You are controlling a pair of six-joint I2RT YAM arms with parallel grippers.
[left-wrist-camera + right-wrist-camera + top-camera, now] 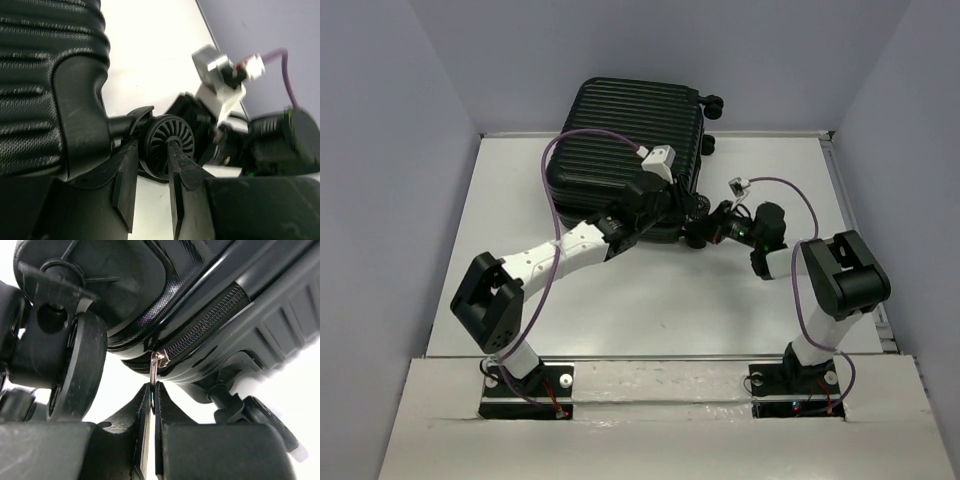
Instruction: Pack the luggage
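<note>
Lying closed on the far part of the tabletop [650, 310], the luggage [620, 140] is shown ribbed shell up, with its wheels toward the right. The 2 hands are gathered at its near right corner. The right hand [151, 390] is clamped on the metal zipper pull [158, 365], directly beneath the zipper seam. The left hand [151, 150] is held with its fingers slightly apart, a caster wheel [167, 137] at the tips; contact cannot be told.
</note>
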